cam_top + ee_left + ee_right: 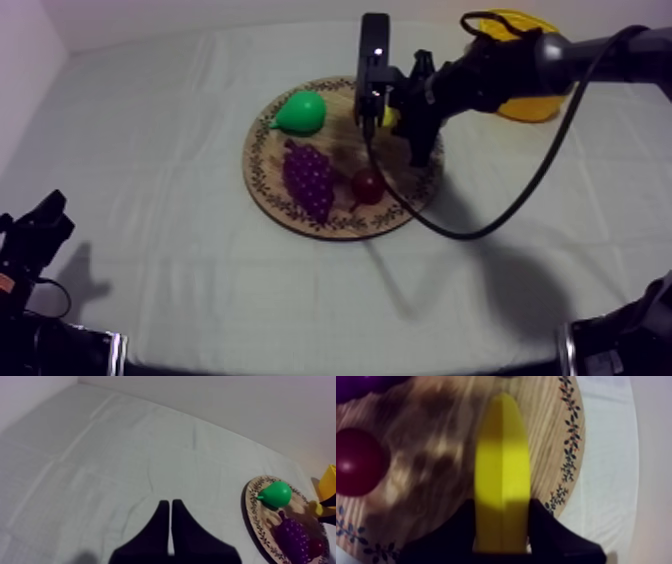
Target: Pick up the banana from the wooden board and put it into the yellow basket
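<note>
Right claw is part open around the banana, with one of its black fingers on each side, near one end. The banana is long and points straight out from the claw, away from the arm, so the fingers can pinch it across its thin way. It is over the wooden board, close to the edge where the cloth begins. I cannot tell if it is touching the wood or is a little bit up. Seen from above, the claw is at the far right part of the board. The yellow basket is just past the board, behind the right arm, toward the far right of the table. So I think the banana has to go up and then back the way the arm comes in. The pear, the grapes and the small red fruit lie on other parts of the board, off that path. Left claw is shut with nothing in it, low at the near left of the table, so the right arm is much the nearer one.
</note>
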